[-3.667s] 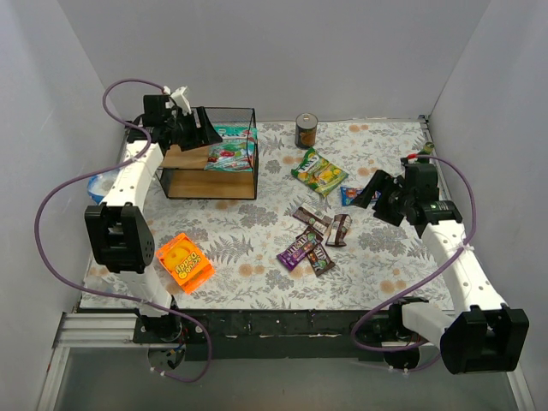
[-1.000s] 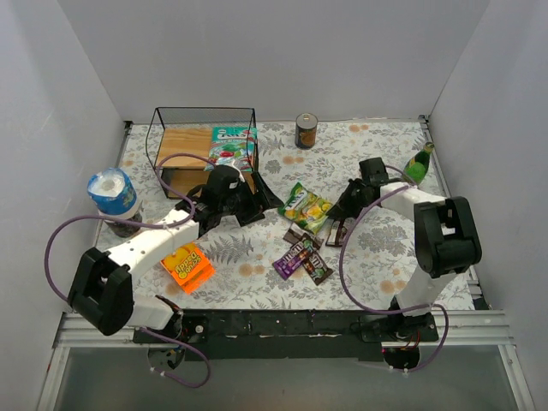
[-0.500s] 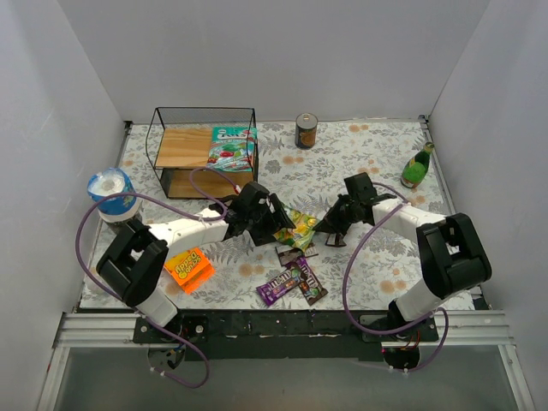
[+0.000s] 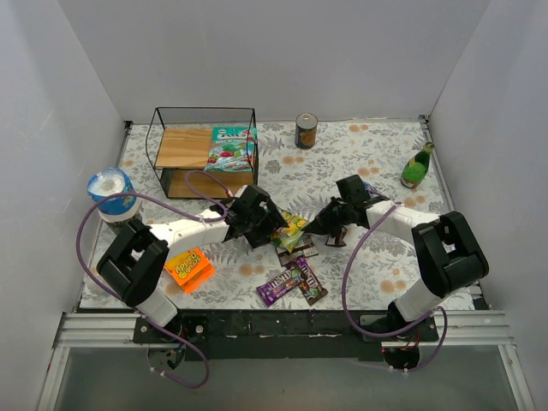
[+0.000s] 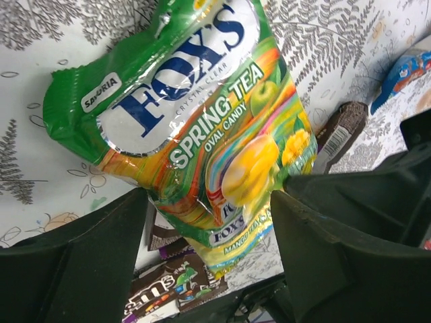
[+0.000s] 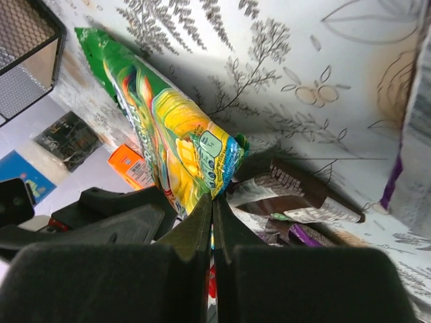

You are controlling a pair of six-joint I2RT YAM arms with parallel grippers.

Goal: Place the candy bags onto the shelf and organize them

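Observation:
The yellow-green glossy candy bag (image 4: 295,228) (image 5: 202,114) (image 6: 168,128) lies mid-table between both arms. My right gripper (image 4: 318,226) (image 6: 212,196) is shut on its blue-green corner. From the left, my left gripper (image 4: 276,224) (image 5: 210,195) straddles the bag's lower half, its fingers wide apart and close beside the edges. The teal bag (image 4: 229,145) sits on the top board of the shelf (image 4: 184,147). Purple (image 4: 276,285) and brown packets (image 4: 308,282) (image 5: 168,289) lie nearer the front. Another brown packet (image 5: 340,131) (image 6: 296,195) and a blue packet (image 5: 404,70) lie beside the bag.
An orange flat package (image 4: 188,267) lies front left under the left arm. A blue-capped container (image 4: 111,193) stands at the left edge, a can (image 4: 306,131) at the back, a green bottle (image 4: 416,167) at the right wall.
Over the last second my right gripper has pulled the yellow-green bag nearer and leftward while my left gripper swung in over it. Since half a second ago, both have only shifted slightly.

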